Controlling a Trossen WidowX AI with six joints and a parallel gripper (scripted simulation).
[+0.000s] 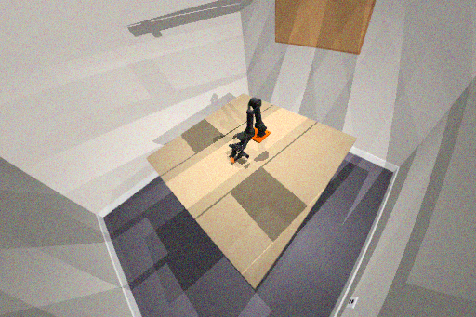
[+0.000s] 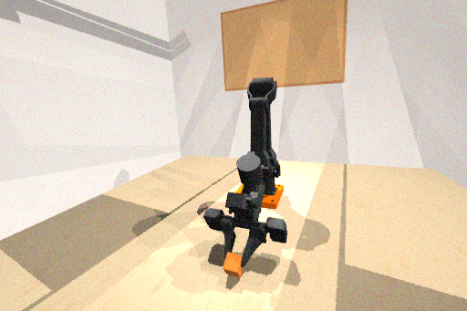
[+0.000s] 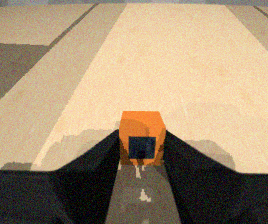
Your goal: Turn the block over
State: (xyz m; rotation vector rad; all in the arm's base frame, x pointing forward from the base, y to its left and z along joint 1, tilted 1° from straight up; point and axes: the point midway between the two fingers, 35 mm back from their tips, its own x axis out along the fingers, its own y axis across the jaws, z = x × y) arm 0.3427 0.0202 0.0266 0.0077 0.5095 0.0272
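The orange block [image 1: 232, 160] [image 2: 233, 264] [image 3: 142, 120] is pinched between the fingertips of my gripper [image 2: 235, 258] [image 3: 141, 134], which is shut on it. The gripper reaches forward and slopes down. The block looks slightly tilted and is low over the table [image 1: 288, 151] [image 2: 392, 234] [image 3: 160, 60]; whether its lower edge touches the wood I cannot tell. Its marked side, a dark blue square [image 3: 142, 148], faces back toward the palm and the wrist camera. That side is hidden in the top and exterior views.
The arm's orange base plate [image 1: 261, 136] [image 2: 272, 200] is on the table behind the gripper. Shadows of the arm fall around the block. A dark floor [image 1: 186, 244] lies beyond the table edges, and walls stand behind, one with a brown board [image 1: 325, 8] [image 2: 285, 38].
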